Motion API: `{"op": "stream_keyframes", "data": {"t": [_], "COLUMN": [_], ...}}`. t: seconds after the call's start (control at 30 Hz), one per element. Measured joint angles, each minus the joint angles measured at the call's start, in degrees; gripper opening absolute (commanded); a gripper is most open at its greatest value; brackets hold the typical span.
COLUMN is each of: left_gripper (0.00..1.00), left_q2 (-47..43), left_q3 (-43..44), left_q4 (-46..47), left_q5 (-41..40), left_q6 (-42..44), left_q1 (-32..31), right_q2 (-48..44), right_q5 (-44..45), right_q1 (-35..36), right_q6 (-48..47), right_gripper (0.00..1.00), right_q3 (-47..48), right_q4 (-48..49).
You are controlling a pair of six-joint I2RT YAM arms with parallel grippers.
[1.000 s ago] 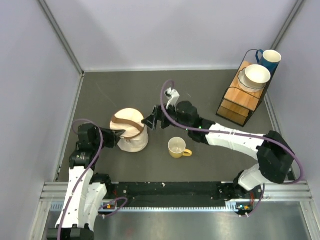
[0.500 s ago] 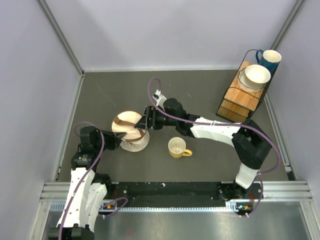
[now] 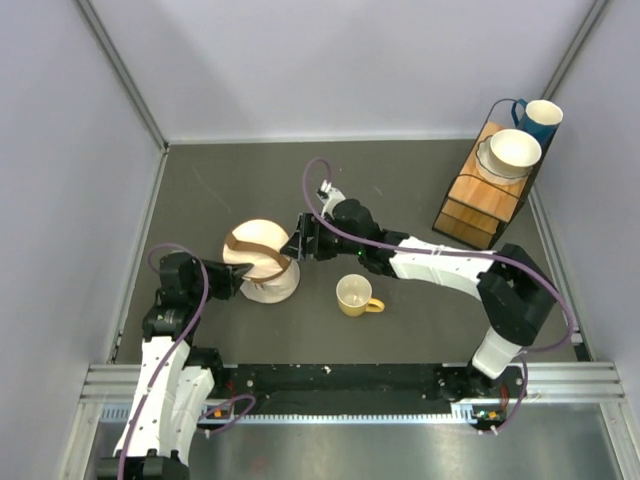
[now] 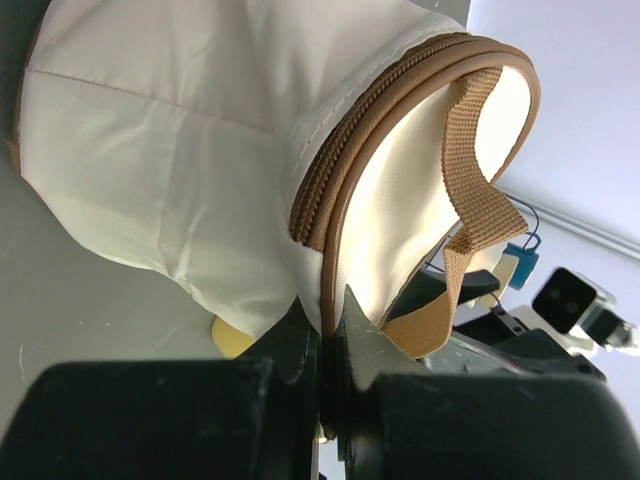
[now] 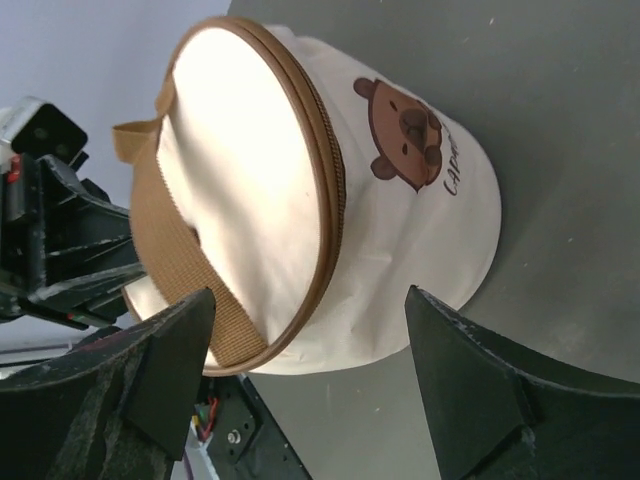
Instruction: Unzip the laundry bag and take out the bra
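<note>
Cream drum bag [image 3: 262, 262], zipped, brown rim [image 4: 333, 235], strap [image 5: 165, 230], bear print [image 5: 405, 130]. Left end effector [image 4: 330, 320] pinches rim; right end effector [image 5: 310, 298] spread, facing bag.

Pale lilac-grey walls close three sides: a back wall [image 3: 330, 60] well beyond the right claw [image 3: 297, 243], a left wall [image 3: 60, 200] and a right wall [image 3: 610, 200] far to either side of it. Metal posts [image 3: 120, 70] line the back corners. The floor is a dark grey matte table [image 3: 420, 190]. A wooden rack [image 3: 480, 195] in black wire stands far right of the claw, against the right wall. Nearer than the claw run a black rail [image 3: 350, 380] and a steel plate [image 3: 400, 450]. Light is soft and even.
</note>
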Motion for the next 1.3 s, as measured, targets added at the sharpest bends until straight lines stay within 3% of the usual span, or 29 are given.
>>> {"op": "stream_keyframes", "data": {"t": [0.1, 0.13, 0.2, 0.33, 0.37, 0.4, 0.6, 0.7, 0.9, 1.03, 1.07, 1.1, 1.13, 1.2, 1.3], "left_gripper": [0.0, 0.0, 0.0, 0.27, 0.47, 0.57, 0.85, 0.86, 0.78, 0.28, 0.0, 0.0, 0.0, 0.0, 0.0], "left_q2": [0.0, 0.0, 0.0, 0.9, 1.4, 1.8, 3.8, 3.7, 3.8, 5.1, 5.4, 5.8, 6.1, 6.8, 8.2], "left_q3": [0.0, 0.0, -0.3, -1.0, -0.9, -0.9, 0.5, 0.0, -4.4, -4.5, -4.4, -4.3, -4.2, -3.5, -2.8], "left_q4": [0.3, 0.3, 0.4, 0.7, 1.0, 1.1, 0.4, 1.6, 8.7, 12.0, 12.5, 13.2, 13.9, 14.8, 15.0], "left_q5": [0.0, 0.1, 0.0, -0.3, -0.2, 0.0, 2.5, 5.0, 11.9, 14.4, 15.1, 15.7, 16.1, 16.7, 16.2], "left_q6": [0.0, 0.2, 0.7, 2.4, 3.2, 4.2, 11.7, 15.0, 18.2, 19.2, 19.4, 19.3, 19.0, 19.5, 19.4], "left_q1": [0.0, 0.0, 0.0, 0.2, 0.2, 0.2, 0.2, 0.2, 0.2, 0.1, 0.1, 0.1, 0.1, -0.1, -0.1], "right_q2": [2.9, 3.9, 5.4, 6.5, 6.5, 6.6, 8.2, 9.5, 12.7, 14.6, 14.9, 15.2, 15.4, 15.4, 14.2], "right_q5": [-2.9, -4.0, -6.1, -8.2, -8.5, -9.0, -19.2, -25.3, -35.0, -38.0, -38.4, -38.4, -38.2, -37.9, -34.2], "right_q1": [0.0, 0.0, 0.1, -0.3, -0.7, -1.0, -5.4, -7.6, -9.2, -9.2, -9.2, -9.2, -9.2, -9.2, -9.0], "right_q6": [1.0, 1.5, 1.9, 1.5, 0.5, -0.4, -7.8, -10.3, -12.4, -12.6, -12.7, -12.8, -12.8, -13.1, -14.1], "right_gripper": [0.53, 0.3, 0.02, 0.0, 0.0, 0.0, 0.0, 0.0, 0.0, 0.0, 0.05, 0.42, 0.54, 0.67, 0.63], "right_q3": [0.1, 0.1, 0.8, 5.4, 7.1, 8.5, 18.4, 21.0, 22.3, 23.0, 23.0, 23.0, 23.0, 23.0, 22.5], "right_q4": [1.1, 1.2, 1.4, -2.2, -4.1, -5.4, -14.7, -17.6, -21.1, -21.9, -22.3, -22.8, -23.4, -24.7, -25.2]}}
